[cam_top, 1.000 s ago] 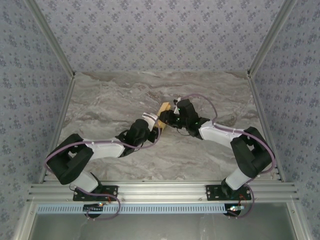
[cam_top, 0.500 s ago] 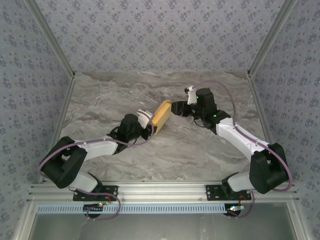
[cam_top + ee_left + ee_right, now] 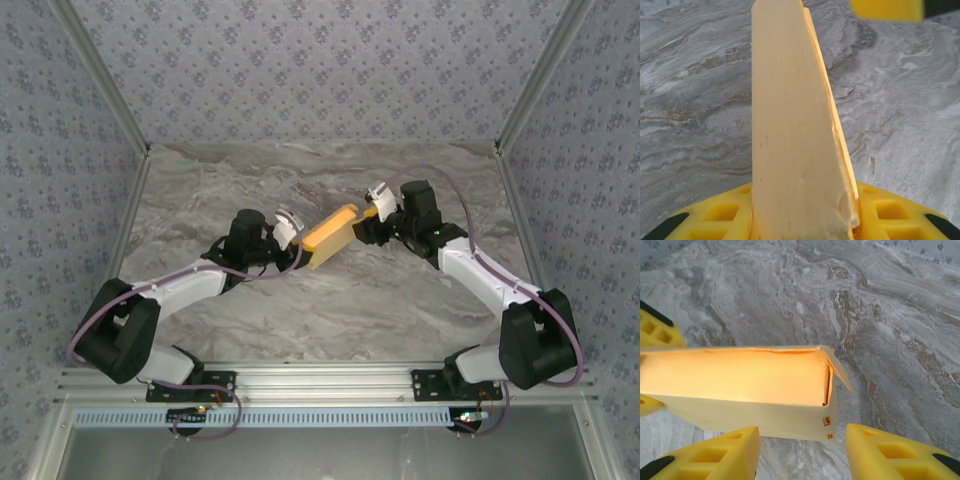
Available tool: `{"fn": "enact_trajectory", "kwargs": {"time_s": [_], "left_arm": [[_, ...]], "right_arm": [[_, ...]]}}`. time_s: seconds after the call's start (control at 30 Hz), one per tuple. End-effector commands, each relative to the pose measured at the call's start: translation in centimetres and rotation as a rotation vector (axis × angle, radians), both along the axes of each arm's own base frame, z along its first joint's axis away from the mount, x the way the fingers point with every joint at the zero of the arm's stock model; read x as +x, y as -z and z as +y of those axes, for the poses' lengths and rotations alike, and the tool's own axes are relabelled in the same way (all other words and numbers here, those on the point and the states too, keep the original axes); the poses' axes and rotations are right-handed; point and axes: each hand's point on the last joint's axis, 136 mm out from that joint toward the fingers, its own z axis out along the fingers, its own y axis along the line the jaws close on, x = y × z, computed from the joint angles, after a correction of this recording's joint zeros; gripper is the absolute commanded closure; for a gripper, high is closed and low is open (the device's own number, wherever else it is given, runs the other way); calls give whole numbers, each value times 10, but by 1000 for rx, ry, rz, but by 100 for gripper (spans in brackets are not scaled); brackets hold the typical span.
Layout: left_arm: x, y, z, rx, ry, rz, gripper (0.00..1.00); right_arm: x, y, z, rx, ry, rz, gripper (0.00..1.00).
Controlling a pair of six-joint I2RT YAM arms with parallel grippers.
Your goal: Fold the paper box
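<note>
Grey marble table (image 3: 400, 300), patterned walls (image 3: 320, 70), left gripper (image 3: 298, 240) clamping paper box (image 3: 330, 236), right gripper (image 3: 368, 216) spread open beside it.

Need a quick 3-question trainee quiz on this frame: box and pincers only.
1. True or false: the paper box is a flat, unfolded sheet.
2. Which pincer is clamped on the box? A) left B) right C) neither
3. Fill in: in the right wrist view, the side of the box facing the camera is ____ (open / closed).

Key
1. False: it already has a box shape with walls.
2. A: the left pincer grips one end. The right pincer stands open at the other end.
3. Open: the orange inside shows.
</note>
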Motion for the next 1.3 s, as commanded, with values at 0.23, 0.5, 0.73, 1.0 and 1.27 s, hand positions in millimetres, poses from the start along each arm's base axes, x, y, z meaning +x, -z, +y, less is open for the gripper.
{"fn": "enact_trajectory", "kwargs": {"time_s": [0.23,0.5,0.73,1.0,1.27], "left_arm": [[-10,-15,-7,-24,90,0,72],[-12,-15,-9,-19,101,2,72],[-12,-12,-10,-9,104,6,72],[-12,-9,-11,-4,107,12,73],[-8,-4,-11,9,91,18,72]], "right_arm": [[6,2,-11,-60,-9,-65,58],[10,4,-6,-59,-39,-41,65],[15,0,1,-51,-61,-41,73],[18,-2,5,-64,-80,-40,80],[19,0,7,-120,-56,-11,93]]}}
